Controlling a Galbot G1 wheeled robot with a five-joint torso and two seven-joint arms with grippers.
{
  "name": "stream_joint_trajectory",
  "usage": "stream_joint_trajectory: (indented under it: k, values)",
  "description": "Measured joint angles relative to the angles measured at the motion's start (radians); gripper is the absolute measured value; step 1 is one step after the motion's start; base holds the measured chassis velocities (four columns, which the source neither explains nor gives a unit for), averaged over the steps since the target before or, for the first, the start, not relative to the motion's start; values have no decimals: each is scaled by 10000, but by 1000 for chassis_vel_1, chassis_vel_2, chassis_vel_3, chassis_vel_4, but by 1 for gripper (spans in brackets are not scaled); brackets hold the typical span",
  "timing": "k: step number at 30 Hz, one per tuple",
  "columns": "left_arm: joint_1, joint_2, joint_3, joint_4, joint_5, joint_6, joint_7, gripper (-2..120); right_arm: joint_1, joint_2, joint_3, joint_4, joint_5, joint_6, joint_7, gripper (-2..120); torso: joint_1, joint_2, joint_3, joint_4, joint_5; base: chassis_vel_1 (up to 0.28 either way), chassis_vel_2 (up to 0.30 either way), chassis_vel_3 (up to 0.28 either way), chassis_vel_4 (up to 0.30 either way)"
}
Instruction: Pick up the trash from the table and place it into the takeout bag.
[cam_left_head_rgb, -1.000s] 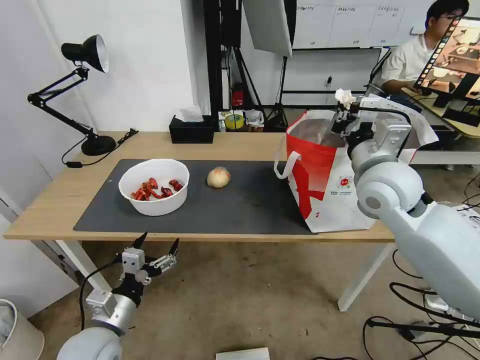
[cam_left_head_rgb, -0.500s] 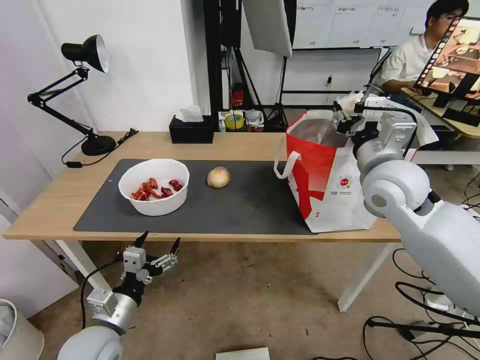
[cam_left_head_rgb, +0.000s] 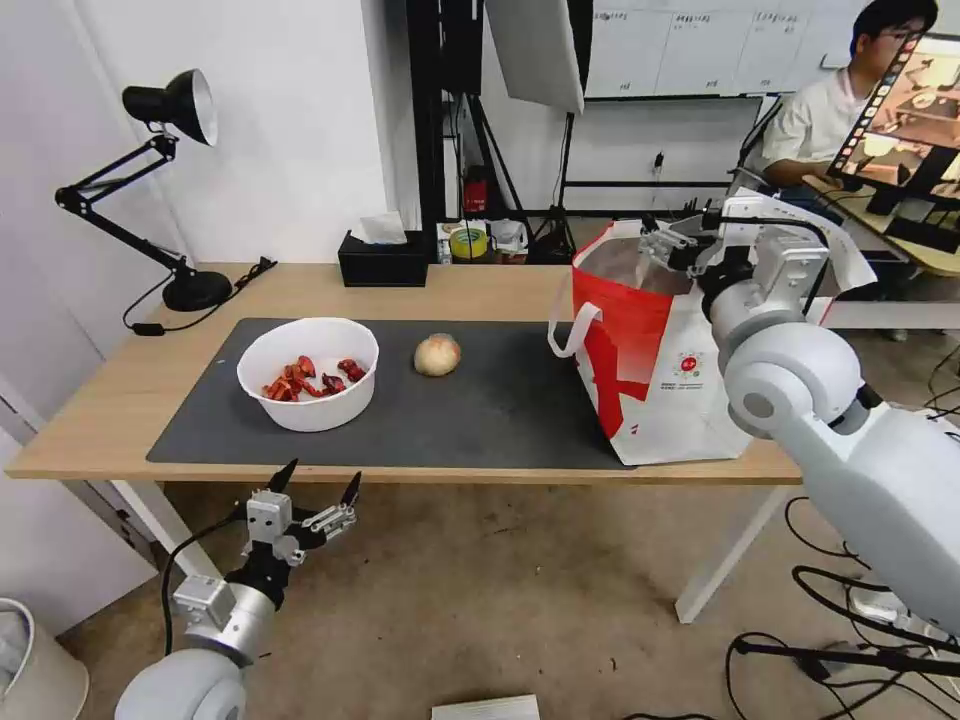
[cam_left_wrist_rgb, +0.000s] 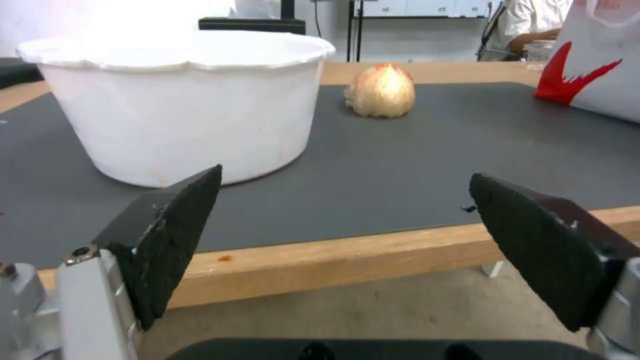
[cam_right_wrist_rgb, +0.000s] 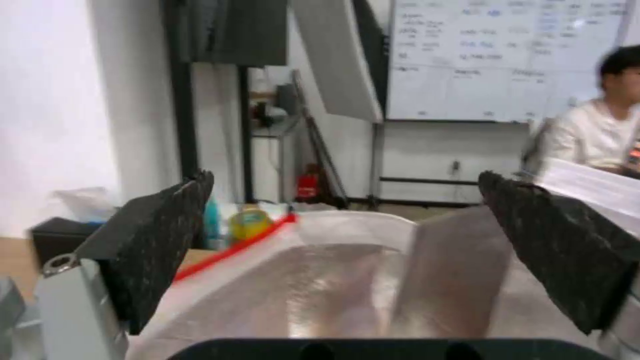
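Right gripper (cam_left_head_rgb: 668, 243): over the mouth of the takeout bag (cam_left_head_rgb: 650, 370), jaws spread wide, nothing between them. The right wrist view looks between the pads forward over the silver foil lining (cam_right_wrist_rgb: 320, 295).
Left gripper (cam_left_head_rgb: 315, 500): parked low, below the near edge of the table (cam_left_head_rgb: 300, 290), at about 6 o'clock from the white bowl (cam_left_head_rgb: 308, 372); jaws released and wide apart, holding nothing.
Trash remaining: the bowl with red scraps sits on the left part of the grey mat (cam_left_head_rgb: 480, 410); the tan wrapped ball (cam_left_head_rgb: 437, 354) sits at roughly 3 o'clock from the bowl, apart from it. Both untouched.
Bag position: at 3 o'clock on the table, upright, its near corner overhanging the mat edge, white handle (cam_left_head_rgb: 572, 330) hanging on the side facing the ball.
Risk 1: on withdrawal a finger could catch the soft rim or the foil and drag or tip the bag; judged from how close the fingers sit to the rim.
Risk 2: the bowl is wide and its scraps loose; a tilted grasp on the rim would likely spill them onto the mat.
Change vs earlier frames: one second ago the right gripper pinched a crumpled white tissue above the bag; now the jaws have opened and the tissue is gone from them, presumably dropped inside. Bowl, ball, bag and left gripper unchanged.
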Motion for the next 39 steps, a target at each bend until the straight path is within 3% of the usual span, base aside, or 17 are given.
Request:
stream_joint_trajectory:
  k: [5,9,13,18,25,29,39]
  values:
    - [0,5,-41,0,-14,0,-3,100,60,0,-214,161,104,317,-957,100,0,0,0,1,-1,0,0,0,0]
    - [-38,-4,-50,4,-24,1,-10,100,-12,-17,-651,732,531,618,-2543,100,0,1,0,1,-1,0,0,0,0]
    - [-61,-22,-54,5,-31,1,-14,100,-236,-18,-1039,1187,532,655,-3052,100,0,0,0,1,-2,0,0,0,0]
    - [-63,-46,-82,5,-35,1,-18,100,-765,-40,-1140,1559,489,696,-3133,100,0,0,0,1,-1,0,0,0,0]
    - [-13,-62,-148,26,-35,-3,-15,100,-2969,-92,-880,2069,-381,1109,-3167,100,-1,0,0,-1,2,0,0,0,0]
    - [-5,-71,-162,44,-37,-15,-15,100,-4399,-32,-371,2254,-1086,1701,-3234,100,-1,0,-1,0,0,0,0,0,0]
    - [-6,-182,-155,168,-25,-62,-5,100,-6232,122,260,2448,-2042,2818,-3027,100,0,1,-1,0,1,0,0,0,0]
